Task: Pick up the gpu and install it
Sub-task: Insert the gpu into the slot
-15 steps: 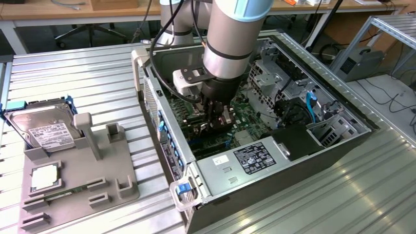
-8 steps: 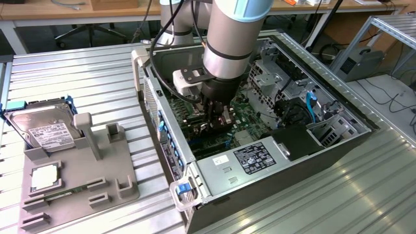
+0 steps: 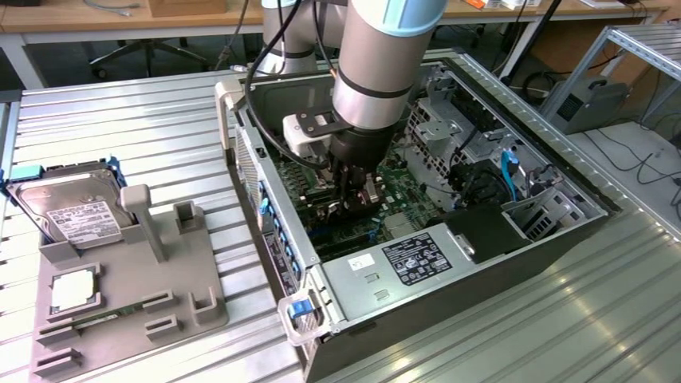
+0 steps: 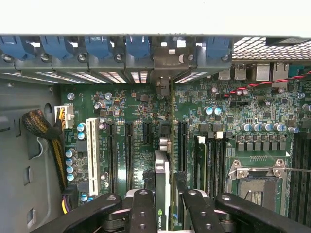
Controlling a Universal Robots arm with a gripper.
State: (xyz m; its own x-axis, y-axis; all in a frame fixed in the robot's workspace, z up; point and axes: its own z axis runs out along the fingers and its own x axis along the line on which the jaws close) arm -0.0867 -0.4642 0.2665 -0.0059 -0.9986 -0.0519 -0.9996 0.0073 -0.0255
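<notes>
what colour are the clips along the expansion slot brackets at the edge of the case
Blue plastic retention clips, in a row above the green motherboard; clearest in the wrist view.

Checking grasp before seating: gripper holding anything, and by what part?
Yes: the gripper is shut on the gpu, pinching its upper long edge, card standing on edge over the motherboard slots inside the case.

Hemmed in by the computer case [image 3: 458, 263] walls, open only from above. Crowded at the exterior view's 3 o'clock by drive cages [image 3: 447, 120] and cables [image 3: 509, 177]; blocked at 9 o'clock by the slot-bracket wall [image 4: 112, 68].
</notes>
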